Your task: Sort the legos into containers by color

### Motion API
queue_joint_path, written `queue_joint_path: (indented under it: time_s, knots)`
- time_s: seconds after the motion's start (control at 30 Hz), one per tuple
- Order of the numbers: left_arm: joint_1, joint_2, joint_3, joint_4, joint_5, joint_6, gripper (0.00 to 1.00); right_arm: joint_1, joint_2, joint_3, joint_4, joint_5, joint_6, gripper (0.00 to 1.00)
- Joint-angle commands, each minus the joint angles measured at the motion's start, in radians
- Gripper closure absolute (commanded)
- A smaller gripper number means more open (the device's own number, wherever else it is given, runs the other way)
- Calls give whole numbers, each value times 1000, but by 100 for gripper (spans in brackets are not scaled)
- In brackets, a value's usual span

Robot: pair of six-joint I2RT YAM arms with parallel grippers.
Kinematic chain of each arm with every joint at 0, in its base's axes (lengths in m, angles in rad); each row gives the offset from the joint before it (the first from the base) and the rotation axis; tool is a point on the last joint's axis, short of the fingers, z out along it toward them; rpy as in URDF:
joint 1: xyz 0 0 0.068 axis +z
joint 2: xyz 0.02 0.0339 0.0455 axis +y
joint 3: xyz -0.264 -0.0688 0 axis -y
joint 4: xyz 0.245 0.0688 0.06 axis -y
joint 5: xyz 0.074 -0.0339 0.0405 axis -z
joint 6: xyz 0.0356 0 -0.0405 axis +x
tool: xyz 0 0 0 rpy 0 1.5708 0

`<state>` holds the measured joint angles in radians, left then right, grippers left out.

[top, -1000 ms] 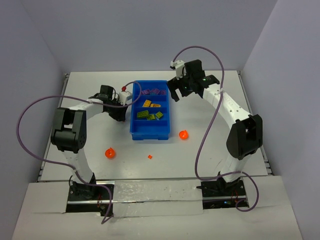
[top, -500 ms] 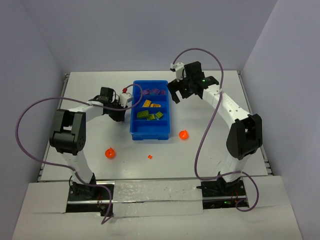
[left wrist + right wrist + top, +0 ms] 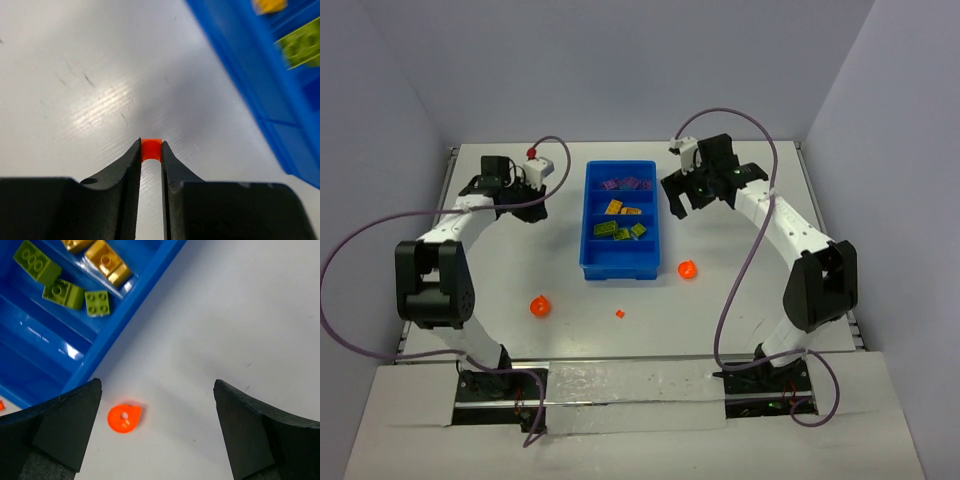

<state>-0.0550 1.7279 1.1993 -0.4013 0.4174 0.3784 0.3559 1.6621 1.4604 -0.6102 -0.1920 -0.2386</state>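
One orange lego (image 3: 150, 149): pinched at the tips of left pincer (image 3: 150, 153).
Right pincer (image 3: 157, 412): wide open, empty.
Risk: shallow hold; lego may slip short of tray (image 3: 245, 70).

Glossy blue plastic tray (image 3: 35, 350), smooth scuffed white table (image 3: 75, 75)

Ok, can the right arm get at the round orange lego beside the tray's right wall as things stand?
Probably yes. The right gripper hangs open over the table. The round orange lego lies flat on bare surface close by, clear of the tray wall, with nothing over it or in between.
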Motion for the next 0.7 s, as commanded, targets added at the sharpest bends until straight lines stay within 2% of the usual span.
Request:
queue_joint_path:
  time_s: [0.0,0.13,0.33,0.67]
  knots:
    - [-34,-119,92,-40,114,-23,94,-33,-99,-80,-16,-26,5,0]
    - [-76,-155,109,-87,158,-17,94,-52,-160,-172,-37,-38,-15,0]
    - [-241,-163,114,-221,230,87,95,-60,-224,-294,-57,-42,-36,0]
    - [-397,-102,96,-267,234,124,95,-64,-240,-353,-117,-81,-28,3]
